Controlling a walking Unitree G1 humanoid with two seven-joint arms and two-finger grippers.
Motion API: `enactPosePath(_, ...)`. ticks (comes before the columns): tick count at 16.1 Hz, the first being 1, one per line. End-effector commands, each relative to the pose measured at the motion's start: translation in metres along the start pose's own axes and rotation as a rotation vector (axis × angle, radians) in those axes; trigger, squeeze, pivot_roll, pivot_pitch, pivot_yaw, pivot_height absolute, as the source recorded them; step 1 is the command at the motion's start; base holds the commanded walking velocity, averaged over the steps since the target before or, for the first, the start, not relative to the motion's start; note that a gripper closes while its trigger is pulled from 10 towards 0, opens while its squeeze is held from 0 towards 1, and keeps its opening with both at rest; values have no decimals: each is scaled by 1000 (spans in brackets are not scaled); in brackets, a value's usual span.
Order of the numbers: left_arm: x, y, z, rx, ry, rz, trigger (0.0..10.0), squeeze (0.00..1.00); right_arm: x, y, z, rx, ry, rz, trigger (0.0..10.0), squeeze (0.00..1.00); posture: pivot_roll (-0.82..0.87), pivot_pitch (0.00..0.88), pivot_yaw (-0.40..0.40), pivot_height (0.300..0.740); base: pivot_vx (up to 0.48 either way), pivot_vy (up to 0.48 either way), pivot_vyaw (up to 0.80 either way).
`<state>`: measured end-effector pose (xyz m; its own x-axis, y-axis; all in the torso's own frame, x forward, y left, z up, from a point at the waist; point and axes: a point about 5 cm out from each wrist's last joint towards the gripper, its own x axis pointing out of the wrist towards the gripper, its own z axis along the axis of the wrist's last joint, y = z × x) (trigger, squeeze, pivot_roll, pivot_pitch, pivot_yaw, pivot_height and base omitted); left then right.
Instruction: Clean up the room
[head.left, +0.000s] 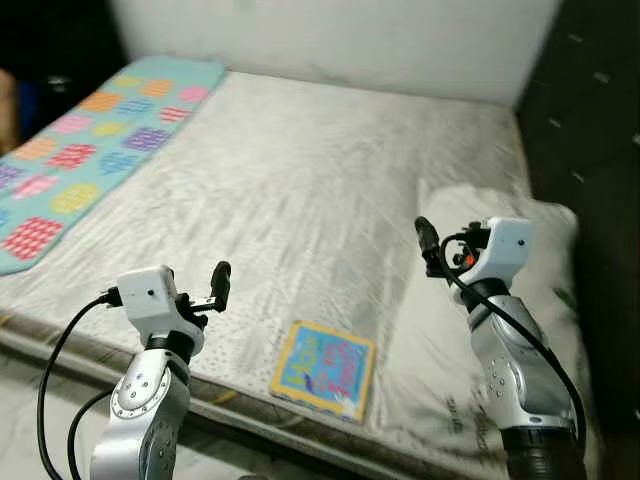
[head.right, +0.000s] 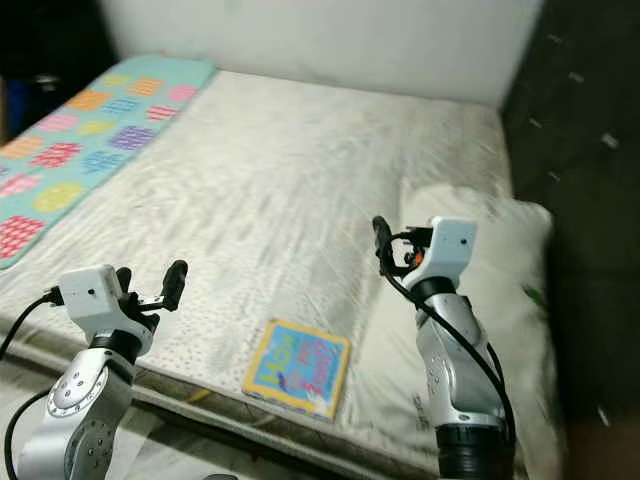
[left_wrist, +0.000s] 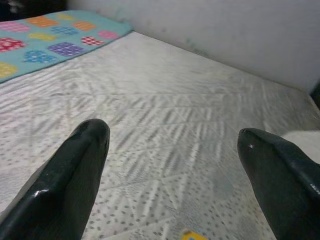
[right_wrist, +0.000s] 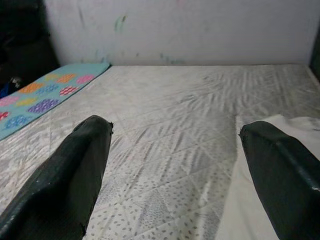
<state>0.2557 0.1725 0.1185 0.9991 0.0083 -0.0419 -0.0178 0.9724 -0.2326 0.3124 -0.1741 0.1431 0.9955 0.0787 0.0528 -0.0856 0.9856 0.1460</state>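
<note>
**Both grippers held open and empty above the bed**

A bare grey-white mattress is seen ahead, running up to a pale wall. A turquoise blanket with coloured patches is spread along the mattress's left side. A white pillow is laid on the right side, close to a dark padded panel.

A small, brightly coloured book is lying flat on the mattress near its front edge, between the two arms and touched by neither. Its cover is blue with a yellow border.

The left gripper is raised over the front left part of the mattress, to the left of the book and apart from it. In the left wrist view its two black fingers are seen spread wide, with only the quilted mattress surface between them; a corner of the book is just caught at the edge of that picture. Nothing is gripped or touched.

The right gripper is held at about the same height, over the near edge of the pillow, beyond the book and to its right. In the right wrist view its fingers are likewise spread wide, with mattress and a strip of pillow seen in the gap. Nothing is held, and no contact with the bedding can be made out.
</note>
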Motion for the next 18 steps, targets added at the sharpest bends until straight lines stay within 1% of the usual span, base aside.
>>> enactPosePath(1, -1, 3, -4, 1, 18, 12, 10000, 0, -4, -6, -2, -11, 7, -33, 10000, 0, -12, 0, 15, 740, 0, 0, 0)
enactPosePath(2, -1, 4, -4, -4, 20, 17, 10000, 0, -9, -13, -5, -23, 22, -68, 10000, 0, -11, 0, 12, 740, 0, 0, 0)
enactPosePath(5, -1, 7, -5, -11, 23, 34, 10000, 0, -16, -19, -10, -37, 43, -88, 10000, 0, -14, 0, 12, 740, 0, 0, 0)
enactPosePath(12, 3, 3, -5, -59, 10, 9, 10000, 0, -16, -18, -10, -47, 42, -90, 10000, 0, -20, 0, 14, 740, 0, 0, -780)
enactPosePath(14, 3, 2, -5, -68, 10, 8, 10000, 0, -15, -19, -10, -52, 42, -87, 10000, 0, -21, 0, 12, 740, 0, 0, 0)
enactPosePath(18, 4, 1, -5, -72, 5, 3, 10000, 0, -16, -19, -11, -61, 49, -77, 10000, 0, -23, 0, 5, 740, 0, 382, 0)
